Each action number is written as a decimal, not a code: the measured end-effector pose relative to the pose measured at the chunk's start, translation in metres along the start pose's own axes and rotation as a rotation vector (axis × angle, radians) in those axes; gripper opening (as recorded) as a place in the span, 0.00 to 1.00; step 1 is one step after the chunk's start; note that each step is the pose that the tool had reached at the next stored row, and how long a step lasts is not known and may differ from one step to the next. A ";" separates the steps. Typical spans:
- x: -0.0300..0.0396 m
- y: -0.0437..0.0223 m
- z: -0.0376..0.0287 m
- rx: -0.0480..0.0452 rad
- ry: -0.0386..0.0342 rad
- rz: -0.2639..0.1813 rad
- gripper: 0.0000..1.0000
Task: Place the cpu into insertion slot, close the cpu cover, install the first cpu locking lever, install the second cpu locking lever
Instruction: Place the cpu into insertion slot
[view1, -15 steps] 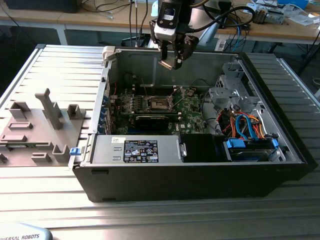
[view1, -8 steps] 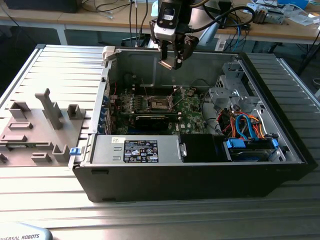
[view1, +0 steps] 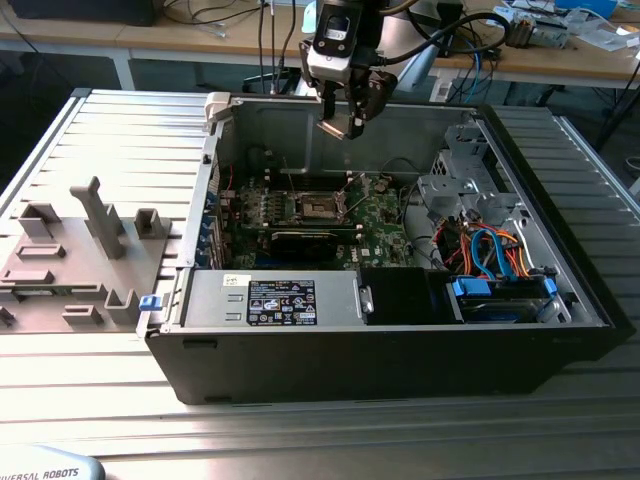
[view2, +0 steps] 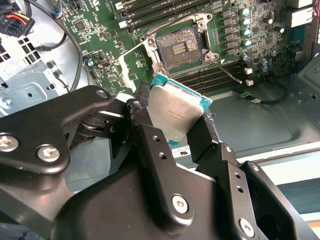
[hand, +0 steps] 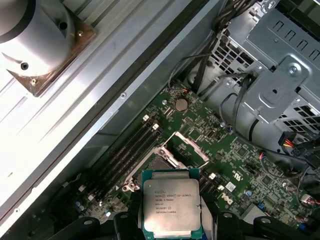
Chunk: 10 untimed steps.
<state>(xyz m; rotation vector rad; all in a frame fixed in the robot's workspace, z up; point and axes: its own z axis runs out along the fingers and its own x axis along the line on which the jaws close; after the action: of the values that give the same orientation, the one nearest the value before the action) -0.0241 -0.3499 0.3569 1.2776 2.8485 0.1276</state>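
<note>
Hanging over the open computer case (view1: 400, 370), the gripper (view2: 175, 120) is closed on the cpu (hand: 171, 207), pinched by two opposite edges; small print is carried on its metal top. Beyond, the insertion slot (view2: 179, 47) is seen uncovered on the green board (hand: 235, 165), well apart from the chip, with open room above it

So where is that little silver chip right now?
In both wrist views the cpu is clamped in the gripper, above the motherboard, short of the open insertion slot.
</note>
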 end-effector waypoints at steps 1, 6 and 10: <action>0.0000 0.0000 0.0000 0.0000 -0.0001 0.001 0.54; 0.0000 0.0000 0.0000 0.0000 -0.0004 0.004 0.54; 0.0000 0.0000 0.0000 -0.0001 -0.0007 0.009 0.54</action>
<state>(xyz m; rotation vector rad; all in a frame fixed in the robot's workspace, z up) -0.0241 -0.3499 0.3569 1.2897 2.8426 0.1275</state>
